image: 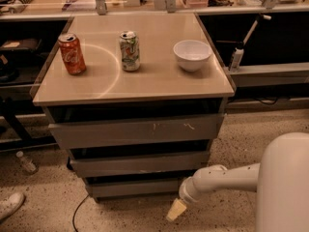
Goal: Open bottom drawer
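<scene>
"Camera view: is the bottom drawer (135,188) open yet?"

"No; it sits shut, lowest under the middle drawer (140,164); the gripper (176,210) hangs just off its right end (released or clenched, I cannot tell); the whole pull is left."

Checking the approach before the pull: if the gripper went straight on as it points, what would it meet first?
The gripper, low beside the bottom drawer, points down-left: probably the speckled floor first, though depth is unclear.
</scene>
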Robot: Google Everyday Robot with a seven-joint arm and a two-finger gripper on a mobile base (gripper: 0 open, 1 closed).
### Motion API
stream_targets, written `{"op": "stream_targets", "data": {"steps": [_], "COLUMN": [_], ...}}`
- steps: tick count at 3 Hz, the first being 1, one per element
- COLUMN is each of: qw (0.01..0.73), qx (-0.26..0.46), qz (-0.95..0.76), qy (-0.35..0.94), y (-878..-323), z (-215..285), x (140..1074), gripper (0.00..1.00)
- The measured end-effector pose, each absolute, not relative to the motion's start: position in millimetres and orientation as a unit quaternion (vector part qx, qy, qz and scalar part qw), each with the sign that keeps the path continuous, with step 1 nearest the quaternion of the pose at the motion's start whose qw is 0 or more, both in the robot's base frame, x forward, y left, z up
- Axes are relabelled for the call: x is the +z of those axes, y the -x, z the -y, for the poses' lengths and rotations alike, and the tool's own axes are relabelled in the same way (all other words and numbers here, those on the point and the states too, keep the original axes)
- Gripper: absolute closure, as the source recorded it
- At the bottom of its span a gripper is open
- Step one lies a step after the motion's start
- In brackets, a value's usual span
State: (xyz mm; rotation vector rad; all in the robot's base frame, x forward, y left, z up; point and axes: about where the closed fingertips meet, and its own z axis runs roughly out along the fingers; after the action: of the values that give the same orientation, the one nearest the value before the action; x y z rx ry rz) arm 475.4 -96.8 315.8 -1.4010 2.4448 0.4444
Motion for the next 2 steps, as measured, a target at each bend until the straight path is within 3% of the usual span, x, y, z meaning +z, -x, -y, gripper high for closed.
{"op": "stream_targets", "data": {"steps": [2], "qw": [0.141], "qx": [0.183], "qz": [-0.840], "qy": [0.491], "y": [-496.7], "z": [86.4], "x": [281.1], "gripper": [0.00]}}
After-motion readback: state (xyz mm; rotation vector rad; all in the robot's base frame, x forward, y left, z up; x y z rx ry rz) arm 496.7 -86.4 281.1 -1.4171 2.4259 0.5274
